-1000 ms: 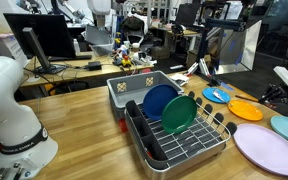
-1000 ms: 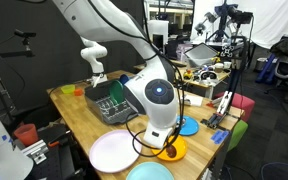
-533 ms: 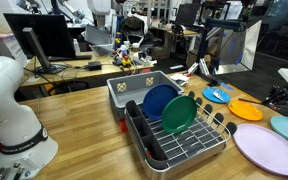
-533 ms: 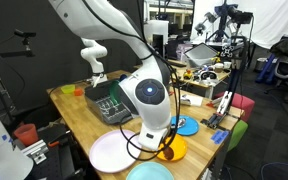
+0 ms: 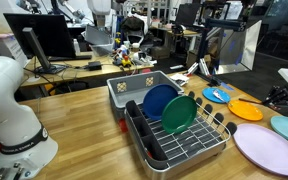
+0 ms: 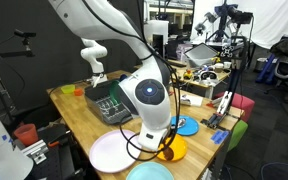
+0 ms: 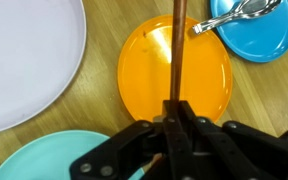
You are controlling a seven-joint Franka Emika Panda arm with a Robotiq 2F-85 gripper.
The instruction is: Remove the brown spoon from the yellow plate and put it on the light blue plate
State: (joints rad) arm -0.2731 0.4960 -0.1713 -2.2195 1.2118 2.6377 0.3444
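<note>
While the brown spoon lies lengthwise over the yellow plate, the fingers are clamped on its near end. The light blue plate sits near left. A bright blue plate with a metal utensil sits far right on the wooden worktop.

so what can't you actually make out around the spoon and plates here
brown spoon: the wrist view shows only its handle; the top edge cuts one end and the fingers cover the other, so its bowl is unseen.
Whether it is clear of the yellow plate: cannot tell from above.
Yellow plate in an exterior view: partly hidden by the arm.
light blue plate: cut by the wrist view's bottom edge.
</note>
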